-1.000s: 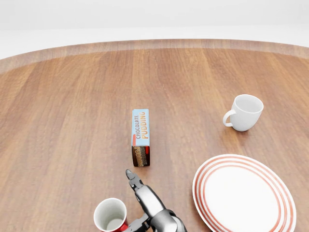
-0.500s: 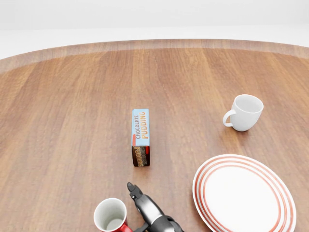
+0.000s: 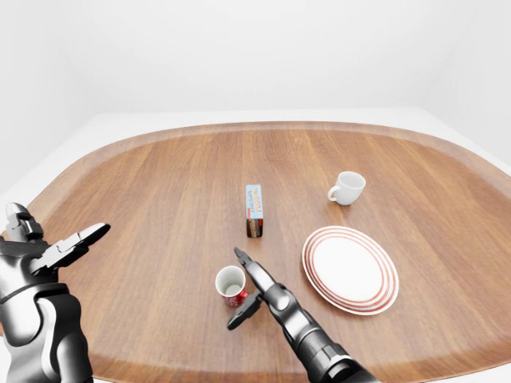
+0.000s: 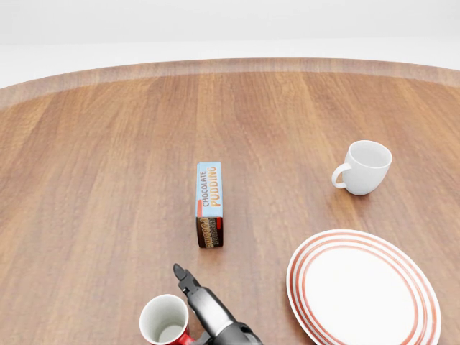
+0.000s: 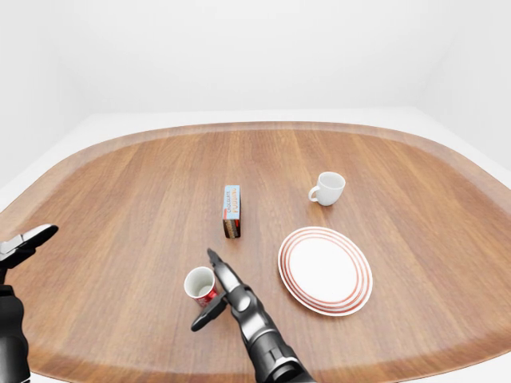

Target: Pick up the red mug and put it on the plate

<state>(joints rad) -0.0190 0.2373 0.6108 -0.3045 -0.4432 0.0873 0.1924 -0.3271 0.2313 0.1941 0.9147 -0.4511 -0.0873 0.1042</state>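
- right hand [image 3: 249, 289] spread wide, fingers flanking the red mug [image 3: 231, 284], not gripping it
- plate [image 3: 350, 269] to its right; left hand [image 3: 56, 251] open, well apart

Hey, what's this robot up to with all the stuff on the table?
The robot's right hand is at the red mug near the lower edge of the wooden table, fingers spread on either side of it, not closed. The mug stands upright on the table, not on the striped plate to its right. Its left hand is raised at the left, open and holding nothing. A pudding box and a white mug sit untouched farther up.
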